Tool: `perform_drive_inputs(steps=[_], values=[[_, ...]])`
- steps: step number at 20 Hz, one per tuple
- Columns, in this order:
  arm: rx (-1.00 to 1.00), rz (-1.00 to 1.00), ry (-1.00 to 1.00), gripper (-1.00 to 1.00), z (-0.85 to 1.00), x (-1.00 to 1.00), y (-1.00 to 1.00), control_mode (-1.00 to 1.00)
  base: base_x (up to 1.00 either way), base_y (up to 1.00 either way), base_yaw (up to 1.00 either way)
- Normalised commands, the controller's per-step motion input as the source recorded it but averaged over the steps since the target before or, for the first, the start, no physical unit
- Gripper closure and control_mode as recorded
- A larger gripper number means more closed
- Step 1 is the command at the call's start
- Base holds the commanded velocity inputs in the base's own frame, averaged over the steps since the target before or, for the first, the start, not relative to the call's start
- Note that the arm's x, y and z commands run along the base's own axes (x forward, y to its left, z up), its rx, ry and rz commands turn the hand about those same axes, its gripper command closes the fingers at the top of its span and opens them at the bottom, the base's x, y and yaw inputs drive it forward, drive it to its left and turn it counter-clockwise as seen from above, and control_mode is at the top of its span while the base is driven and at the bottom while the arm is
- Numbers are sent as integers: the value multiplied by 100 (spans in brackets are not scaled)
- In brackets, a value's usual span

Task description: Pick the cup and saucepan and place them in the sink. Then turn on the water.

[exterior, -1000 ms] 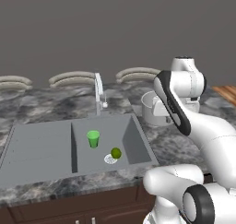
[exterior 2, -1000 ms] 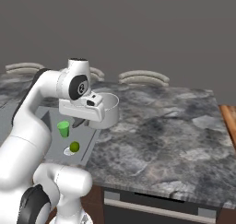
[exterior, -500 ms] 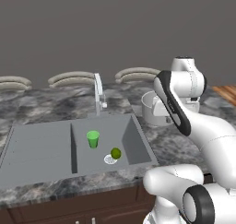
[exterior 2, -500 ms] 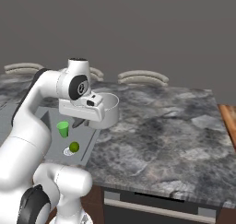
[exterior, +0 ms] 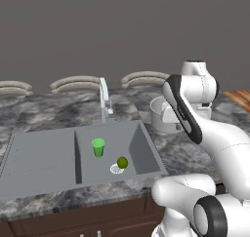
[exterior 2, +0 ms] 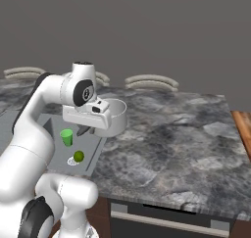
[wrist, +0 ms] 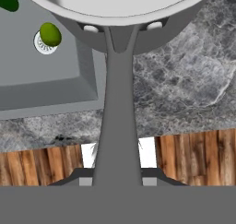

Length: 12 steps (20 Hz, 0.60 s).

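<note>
Left base view: cup stood upright in the sink basin, near the drain, beside a yellow-green ball. Saucepan hung above the counter just right of the basin, likely in transit.

Right base view: saucepan carried level, now nearer the sink than 1 second before.

Hand view: gripper jaws clamped on the saucepan handle.

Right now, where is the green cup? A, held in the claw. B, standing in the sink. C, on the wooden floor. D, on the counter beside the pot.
B: the cup stands upright in the sink near the drain, while the claw grips the pot's handle.
</note>
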Motion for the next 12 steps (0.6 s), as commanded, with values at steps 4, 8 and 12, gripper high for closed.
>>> perform_drive_inputs(steps=[4, 8, 12], values=[[0, 0, 0, 100, 0, 0, 0, 100, 4, 0, 0], [0, 0, 0, 100, 0, 0, 0, 100, 0, 0, 0], [0, 0, 0, 100, 0, 0, 0, 100, 0, 0, 0]])
